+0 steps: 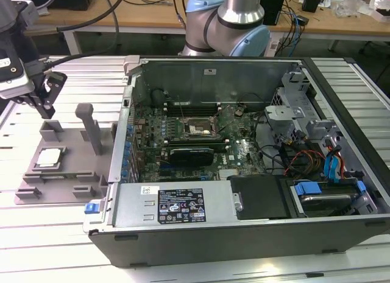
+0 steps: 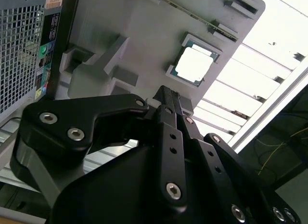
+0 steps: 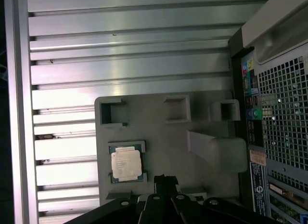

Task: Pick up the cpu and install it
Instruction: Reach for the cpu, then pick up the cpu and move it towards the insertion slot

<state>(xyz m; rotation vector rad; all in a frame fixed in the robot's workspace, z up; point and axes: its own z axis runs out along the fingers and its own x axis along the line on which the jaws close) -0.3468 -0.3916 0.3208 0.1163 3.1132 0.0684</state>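
Observation:
The cpu [image 1: 50, 157] is a small square chip with a shiny silver top. It lies flat in a recess of a grey holder plate [image 1: 73, 143] at the exterior view's left, outside the computer case. Both wrist views show the cpu [image 2: 194, 65] [image 3: 126, 164] seated in that recess. My gripper [image 1: 44, 108] hangs above the far end of the plate, apart from the chip. Its black fingers [image 3: 165, 179] are pressed together with nothing between them, as the second wrist view's gripper [image 2: 168, 95] also shows. The motherboard socket [image 1: 198, 129] lies inside the case.
The open computer case [image 1: 244, 222] lies on its side over the middle and the exterior view's right, its metal wall [image 1: 122, 137] next to the plate. An upright grey post [image 1: 91, 128] and small blocks rise from the plate. The slatted metal table [image 1: 36, 246] extends around.

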